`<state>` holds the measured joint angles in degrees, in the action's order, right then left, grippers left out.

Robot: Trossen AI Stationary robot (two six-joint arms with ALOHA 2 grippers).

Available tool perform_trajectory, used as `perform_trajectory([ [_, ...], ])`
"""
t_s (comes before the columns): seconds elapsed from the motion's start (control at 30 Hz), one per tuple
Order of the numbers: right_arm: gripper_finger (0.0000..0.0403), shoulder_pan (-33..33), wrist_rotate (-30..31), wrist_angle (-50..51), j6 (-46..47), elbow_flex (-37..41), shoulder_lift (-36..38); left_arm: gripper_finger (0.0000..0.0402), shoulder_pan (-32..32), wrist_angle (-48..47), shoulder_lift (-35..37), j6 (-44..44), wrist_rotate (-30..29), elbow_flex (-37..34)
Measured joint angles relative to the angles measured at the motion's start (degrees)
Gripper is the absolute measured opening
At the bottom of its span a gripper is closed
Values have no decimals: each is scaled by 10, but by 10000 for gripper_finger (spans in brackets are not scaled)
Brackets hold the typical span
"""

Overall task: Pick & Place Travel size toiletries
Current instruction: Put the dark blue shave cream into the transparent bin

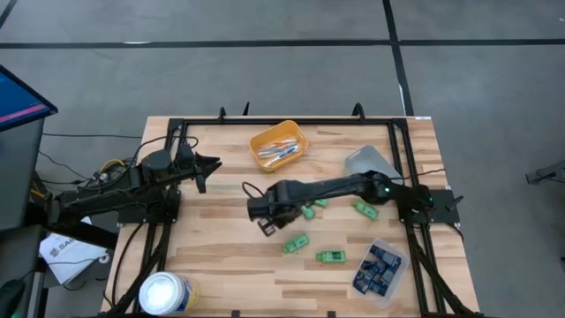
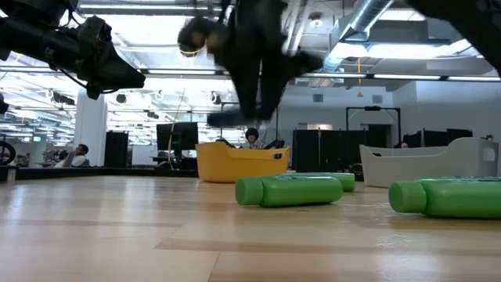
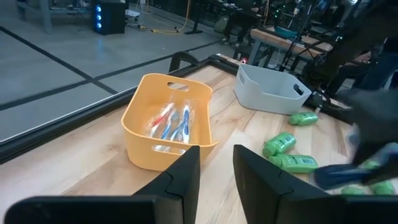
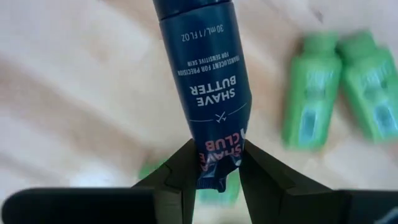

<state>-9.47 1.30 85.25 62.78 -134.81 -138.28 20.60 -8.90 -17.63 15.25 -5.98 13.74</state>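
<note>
The dark navy packet (image 4: 208, 93), printed "Shave Butter", is pinched at its crimped end between the fingers of the right gripper (image 4: 214, 171); those fingers are clenched on it. In the high view the packet (image 1: 264, 228) shows as a small dark shape just off the gripper's (image 1: 259, 212) 6 o'clock side, over bare wood near the middle of the table (image 1: 221, 265).

Green bottles lie around it: one (image 1: 309, 210) tucked against the right arm at the gripper's 3 o'clock, one (image 1: 295, 243) at 5 o'clock, another (image 1: 331, 256) farther out the same way, and one (image 1: 365, 209) beyond the arm towards 3 o'clock. In the low view two of them (image 2: 288, 190) (image 2: 446, 197) lie on their sides.

A clear tray (image 1: 380, 269) at 4 o'clock, near the table's corner, holds more navy packets. A grey tray (image 1: 371, 161) sits at 2 o'clock. An orange tray (image 1: 278, 146) at 12 o'clock holds toothbrushes (image 3: 174, 123) in white, blue and pink.

The left gripper (image 1: 205, 165) hangs at 10 o'clock, well apart from everything; its fingers (image 3: 186, 177) stand slightly parted with nothing between them. A white tub (image 1: 165, 293) sits at 7 o'clock by the table edge.
</note>
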Motion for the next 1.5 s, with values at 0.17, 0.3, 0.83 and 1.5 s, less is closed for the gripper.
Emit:
perform_trajectory([
  [0.17,96,-47,0,42,80,-1,34,92,0,0,0,0,1,0],
  [0.3,96,-92,2,47,153,9,55,92,0,0,-1,0,0,0],
  [0.83,96,-283,-74,48,505,12,62,92,0,0,-1,0,0,0],
  [1.5,96,-421,-186,46,756,68,83,92,0,10,-1,0,0,0],
])
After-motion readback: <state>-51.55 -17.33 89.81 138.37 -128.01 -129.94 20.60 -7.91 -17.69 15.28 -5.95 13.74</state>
